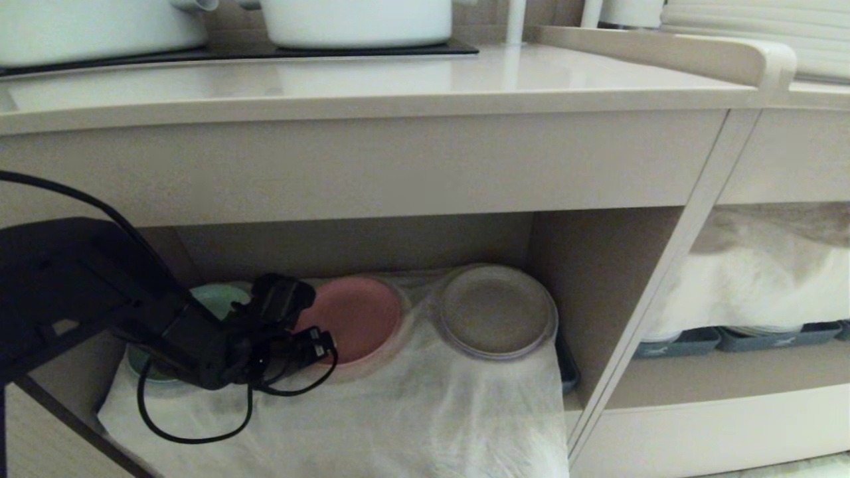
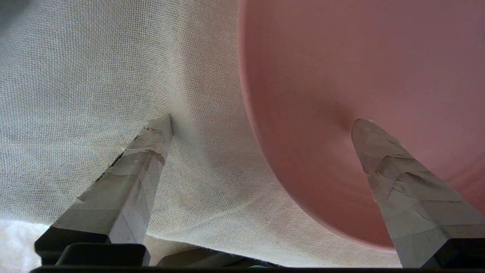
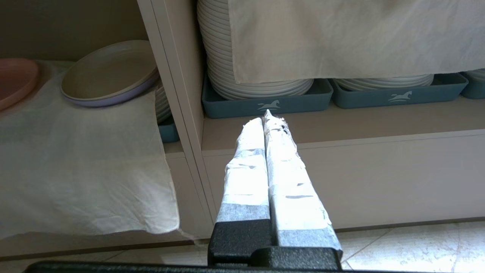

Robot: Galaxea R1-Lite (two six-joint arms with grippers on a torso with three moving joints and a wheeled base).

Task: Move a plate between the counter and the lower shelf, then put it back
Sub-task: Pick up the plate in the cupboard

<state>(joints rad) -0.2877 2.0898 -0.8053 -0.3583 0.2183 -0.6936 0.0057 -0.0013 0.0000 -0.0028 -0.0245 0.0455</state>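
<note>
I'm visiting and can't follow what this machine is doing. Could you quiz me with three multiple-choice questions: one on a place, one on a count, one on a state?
1. Where is the pink plate?
A. on the counter
B. on the cloth-covered lower shelf
C. on the floor

2. How many plates lie on that shelf?
A. one
B. three
C. five

3. The left gripper is:
A. open
B. shut on the plate
C. out of sight

Answers:
1 B, it lies on the cloth.
2 B, green, pink and brown-grey.
3 A, its fingers straddle the plate's rim.
</note>
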